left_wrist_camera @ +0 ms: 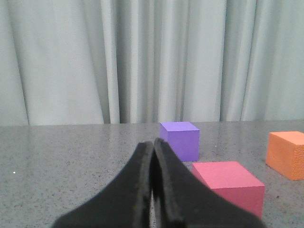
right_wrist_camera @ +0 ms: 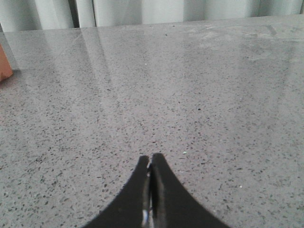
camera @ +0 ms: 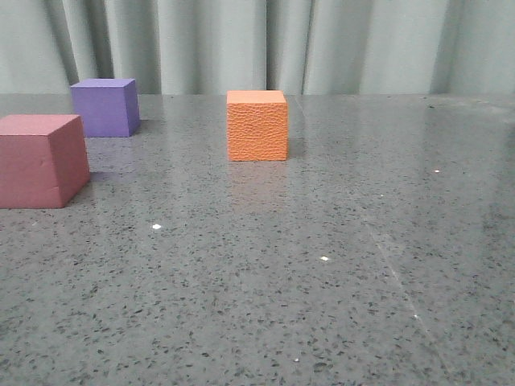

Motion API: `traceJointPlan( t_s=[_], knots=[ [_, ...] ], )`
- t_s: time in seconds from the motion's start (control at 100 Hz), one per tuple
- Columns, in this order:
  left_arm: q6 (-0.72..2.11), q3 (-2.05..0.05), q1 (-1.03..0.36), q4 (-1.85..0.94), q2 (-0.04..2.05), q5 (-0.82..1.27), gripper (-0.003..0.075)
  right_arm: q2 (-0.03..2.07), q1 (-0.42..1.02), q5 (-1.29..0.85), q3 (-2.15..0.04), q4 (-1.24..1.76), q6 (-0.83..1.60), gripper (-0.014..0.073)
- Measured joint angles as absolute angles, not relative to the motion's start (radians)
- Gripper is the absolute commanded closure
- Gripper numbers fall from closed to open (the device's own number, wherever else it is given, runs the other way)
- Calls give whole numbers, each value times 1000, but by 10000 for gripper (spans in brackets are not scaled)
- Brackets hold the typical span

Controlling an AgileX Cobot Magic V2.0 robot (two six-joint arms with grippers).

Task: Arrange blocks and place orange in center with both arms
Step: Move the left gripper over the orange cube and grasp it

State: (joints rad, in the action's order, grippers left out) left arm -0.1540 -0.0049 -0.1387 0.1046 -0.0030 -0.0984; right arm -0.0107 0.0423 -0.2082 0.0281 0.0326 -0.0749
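The orange cube (camera: 257, 125) stands near the middle of the table, toward the back. The purple cube (camera: 105, 107) stands at the back left, and the pink-red cube (camera: 40, 159) sits nearer at the left edge. Neither gripper shows in the front view. In the left wrist view my left gripper (left_wrist_camera: 153, 142) is shut and empty, with the purple cube (left_wrist_camera: 180, 140), the pink-red cube (left_wrist_camera: 230, 184) and the orange cube (left_wrist_camera: 287, 154) beyond it. In the right wrist view my right gripper (right_wrist_camera: 150, 156) is shut and empty over bare table; a sliver of the orange cube (right_wrist_camera: 4, 66) shows at the edge.
The table (camera: 322, 265) is grey speckled stone with a glossy surface. A pale pleated curtain (camera: 257, 40) hangs behind its far edge.
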Motion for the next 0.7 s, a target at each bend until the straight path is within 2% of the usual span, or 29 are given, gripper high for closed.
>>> traceJointPlan(
  t_s=[0.14, 0.32, 0.7],
  knots=[
    [-158, -44, -139, 25, -3, 59, 739, -11, 42, -208, 28, 33, -75, 660],
    [-158, -274, -139, 0, 65, 325, 739, -11, 42, -208, 28, 33, -75, 660],
    [-95, -824, -139, -29, 565, 813, 739, -11, 42, -208, 28, 33, -75, 660]
  ],
)
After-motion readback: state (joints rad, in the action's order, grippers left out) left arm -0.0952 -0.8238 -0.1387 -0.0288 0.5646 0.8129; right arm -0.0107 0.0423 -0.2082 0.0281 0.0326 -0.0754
